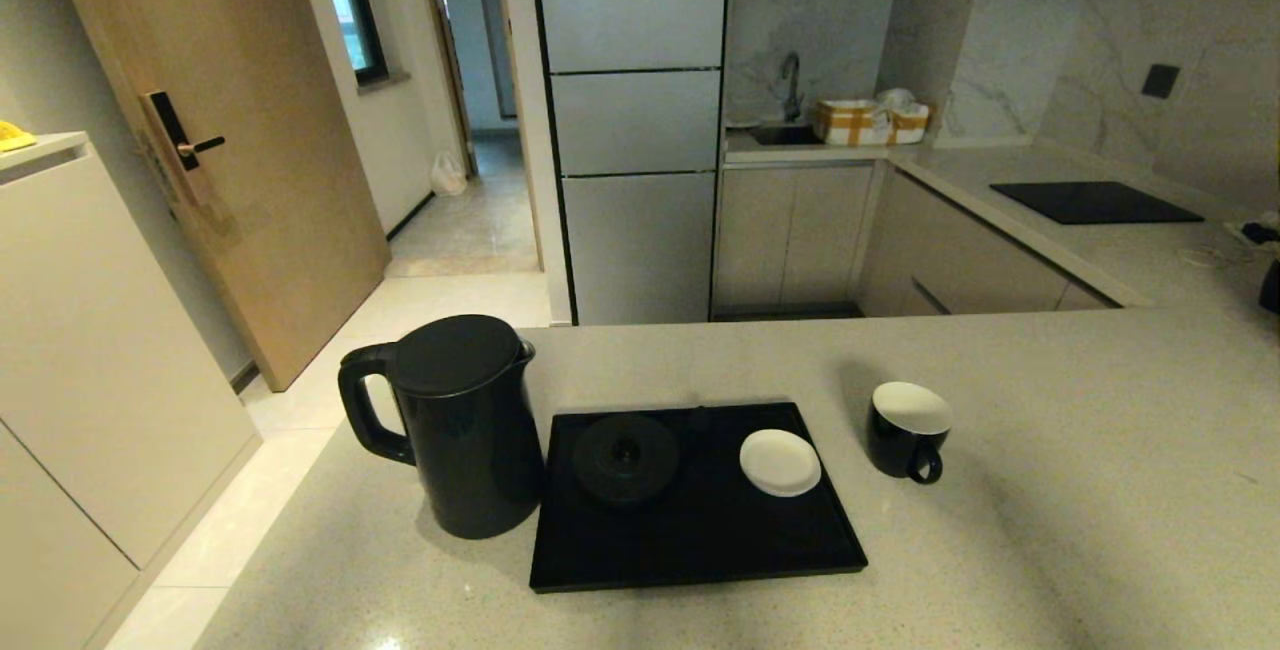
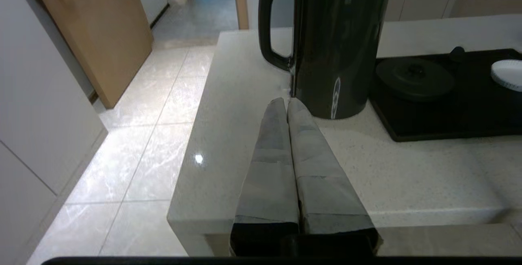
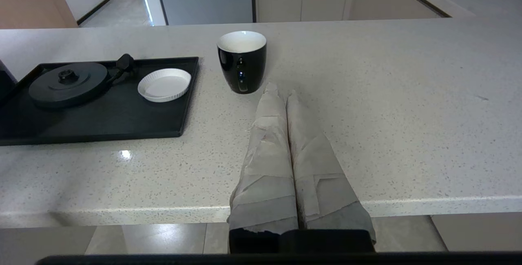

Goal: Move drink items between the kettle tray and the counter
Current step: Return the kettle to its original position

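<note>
Kettle and cup stood off the tray

Both pincers, left [image 2: 287,104] and right [image 3: 279,91], were closed, empty; kettle [image 1: 465,425] and cup [image 1: 908,428] flanked the tray [image 1: 700,540] on the worktop [image 1: 1050,490]. Better open wide, then take the handle squarely.

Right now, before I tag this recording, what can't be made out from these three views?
- Kettle contents: lid closed in the head view; top cut off by the left wrist view's edge.
- Cup handle: black against the black cup body in the right wrist view.
- Left gripper and right gripper: outside the head view.
- Tray: its kettle-side end runs past the right wrist view's edge.
- Base cord: too small to trace.
</note>
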Robot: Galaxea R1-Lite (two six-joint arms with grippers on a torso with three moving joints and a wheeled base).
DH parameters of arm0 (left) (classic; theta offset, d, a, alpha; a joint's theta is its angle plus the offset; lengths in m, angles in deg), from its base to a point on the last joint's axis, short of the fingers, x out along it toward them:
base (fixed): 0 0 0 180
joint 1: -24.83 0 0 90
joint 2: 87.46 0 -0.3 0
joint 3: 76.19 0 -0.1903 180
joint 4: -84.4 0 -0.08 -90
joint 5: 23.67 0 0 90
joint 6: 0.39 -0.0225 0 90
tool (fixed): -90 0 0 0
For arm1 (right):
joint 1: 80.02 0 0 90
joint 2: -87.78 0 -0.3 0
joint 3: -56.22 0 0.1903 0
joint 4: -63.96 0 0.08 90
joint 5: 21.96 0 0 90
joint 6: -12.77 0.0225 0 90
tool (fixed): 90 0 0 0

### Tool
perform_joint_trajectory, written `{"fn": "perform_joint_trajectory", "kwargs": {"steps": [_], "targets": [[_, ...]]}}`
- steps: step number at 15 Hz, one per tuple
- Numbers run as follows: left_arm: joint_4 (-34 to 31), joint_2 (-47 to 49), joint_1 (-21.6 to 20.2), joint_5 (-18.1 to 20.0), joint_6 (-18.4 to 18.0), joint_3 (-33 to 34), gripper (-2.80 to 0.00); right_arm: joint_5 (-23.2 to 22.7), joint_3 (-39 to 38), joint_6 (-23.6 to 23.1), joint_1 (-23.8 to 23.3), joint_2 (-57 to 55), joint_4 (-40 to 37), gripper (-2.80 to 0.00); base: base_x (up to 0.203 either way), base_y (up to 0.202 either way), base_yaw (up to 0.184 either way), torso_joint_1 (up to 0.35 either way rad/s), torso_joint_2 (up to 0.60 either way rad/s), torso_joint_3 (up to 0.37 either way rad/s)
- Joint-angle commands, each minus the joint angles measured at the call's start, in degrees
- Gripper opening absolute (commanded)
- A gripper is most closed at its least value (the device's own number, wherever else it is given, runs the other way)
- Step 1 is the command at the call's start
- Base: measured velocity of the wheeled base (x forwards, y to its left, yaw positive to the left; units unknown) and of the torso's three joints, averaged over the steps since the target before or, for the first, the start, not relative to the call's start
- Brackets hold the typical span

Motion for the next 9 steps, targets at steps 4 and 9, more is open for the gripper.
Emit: {"fn": "perform_joint_trajectory", "kwargs": {"steps": [4, 9], "targets": [[-25.34, 13.64, 0.34, 0.27, 5.01, -27.84, -2.80, 0.01, 0.00, -0.05, -0.01, 0.01, 0.01, -2.80, 0.000, 0.000, 0.000, 0.000, 0.00, 0.000], [-19.48, 44.66, 1.67, 8.93, 6.17, -24.76, -2.80, -0.06, 0.00, -0.05, 0.00, 0.01, 0.01, -2.80, 0.000, 0.000, 0.000, 0.000, 0.00, 0.000]]}}
